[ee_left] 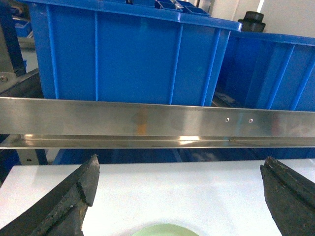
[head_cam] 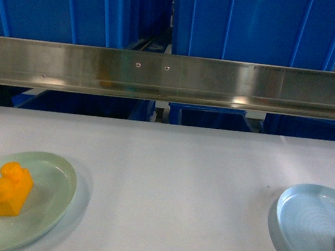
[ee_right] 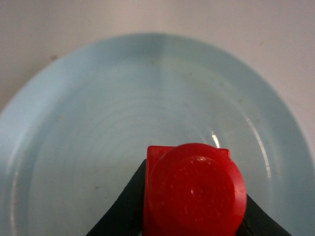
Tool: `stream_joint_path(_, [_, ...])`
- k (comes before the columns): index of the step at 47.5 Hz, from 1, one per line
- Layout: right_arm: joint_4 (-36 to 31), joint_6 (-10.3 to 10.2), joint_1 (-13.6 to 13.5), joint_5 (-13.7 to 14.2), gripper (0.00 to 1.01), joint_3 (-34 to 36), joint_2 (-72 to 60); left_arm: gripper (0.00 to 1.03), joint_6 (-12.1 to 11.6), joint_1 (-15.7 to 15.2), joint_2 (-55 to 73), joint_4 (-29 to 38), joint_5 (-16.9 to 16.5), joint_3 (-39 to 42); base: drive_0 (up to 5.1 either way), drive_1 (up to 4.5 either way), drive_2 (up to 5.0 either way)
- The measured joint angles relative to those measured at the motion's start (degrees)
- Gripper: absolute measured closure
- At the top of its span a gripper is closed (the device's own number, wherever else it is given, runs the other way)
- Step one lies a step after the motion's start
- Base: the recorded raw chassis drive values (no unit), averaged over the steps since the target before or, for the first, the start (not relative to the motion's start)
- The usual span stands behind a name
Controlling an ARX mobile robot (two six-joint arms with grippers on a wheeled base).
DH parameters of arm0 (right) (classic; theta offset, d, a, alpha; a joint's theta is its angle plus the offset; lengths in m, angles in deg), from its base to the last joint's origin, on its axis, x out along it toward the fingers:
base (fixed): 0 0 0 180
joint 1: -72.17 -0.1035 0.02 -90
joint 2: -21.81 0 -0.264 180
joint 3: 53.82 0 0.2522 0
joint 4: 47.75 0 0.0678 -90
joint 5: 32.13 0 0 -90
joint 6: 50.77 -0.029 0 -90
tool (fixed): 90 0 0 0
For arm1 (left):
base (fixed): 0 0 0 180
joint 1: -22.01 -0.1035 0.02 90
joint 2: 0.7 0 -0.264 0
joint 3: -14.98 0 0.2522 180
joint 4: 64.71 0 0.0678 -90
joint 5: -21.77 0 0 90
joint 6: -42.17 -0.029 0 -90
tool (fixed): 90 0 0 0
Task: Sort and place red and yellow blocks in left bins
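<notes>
In the head view, a glossy orange-yellow plastic brick with two round studs (head_cam: pixel 10 189) lies on a pale green round plate (head_cam: pixel 54 176) at the lower left of the frame, on a white surface (head_cam: pixel 172 192). At the lower right sits a pale blue round plate (head_cam: pixel 306 227), cut off by the frame edge; a small dark and red shape at the far right edge, over that plate, is too clipped to make out. Across the middle runs a brushed steel rail (head_cam: pixel 220 83), and behind it, filling the top of the frame, stand two large deep blue plastic crates with ribbed sides (head_cam: pixel 66 7), one at upper left and one at upper right. Neither hand shows clearly here.

In the left wrist view, the left hand (ee_left: pixel 179 196) has its two black fingers (ee_left: pixel 81 189) spread wide apart at the lower corners, with nothing between them but bare white surface. The rim of the pale green plate just shows at the bottom centre. The yellow brick is out of this frame. The steel rail and the blue crates fill the upper half.

In the right wrist view, the right hand (ee_right: pixel 194 216) is clamped on a small bright red plastic brick with one round stud (ee_right: pixel 194 189) at the bottom centre; black fingers (ee_right: pixel 123 206) press against both its sides. The brick is over the pale blue plate, which fills most of the frame; whether it touches the plate cannot be told.
</notes>
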Motion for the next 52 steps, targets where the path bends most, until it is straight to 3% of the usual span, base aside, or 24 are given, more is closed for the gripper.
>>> stream_joint_path(8, [-4.94,0.55,1.01,-0.07,0.73,5.49,12.09,0.05,0.02,0.0,0.0,-0.02,0.0,0.0,0.0,0.0,0.0])
stream_joint_path(17, [-1.31,3.1,1.84,-0.92,0.73,14.73,28.94,0.05,0.0,0.0,0.0,0.02,0.02,0.0,0.0,0.0,0.0])
stream_joint_path(24, [6.45,4.24,3.87,-2.29,0.73,19.69,45.46,0.05,0.02,0.0,0.0,0.02,0.0,0.0,0.0,0.0,0.0])
stream_joint_path(29, [16.85,3.91,6.75,-5.92,0.73,21.11,59.58,0.05,0.0,0.0,0.0,0.0,0.0,0.0,0.0,0.0,0.0])
stream_joint_path(33, [25.86,3.08,10.67,-10.03,0.73,21.2,71.34,0.05,0.0,0.0,0.0,0.0,0.0,0.0,0.0,0.0,0.0])
stream_joint_path(38, [30.12,2.89,13.88,-13.42,0.73,21.16,78.73,0.05,0.0,0.0,0.0,0.0,0.0,0.0,0.0,0.0,0.0])
stream_joint_path(43, [28.44,3.26,12.83,-13.6,0.73,21.14,79.38,0.05,0.0,0.0,0.0,-0.04,0.0,0.0,0.0,0.0,0.0])
stream_joint_path(46, [29.2,3.32,11.13,-11.28,0.73,21.14,79.17,0.05,0.02,0.0,0.0,0.0,0.0,0.0,0.0,0.0,0.0])
stream_joint_path(52, [29.11,3.32,11.1,-10.67,0.73,21.2,79.21,0.05,0.02,0.0,0.0,0.02,0.02,0.0,0.0,0.0,0.0])
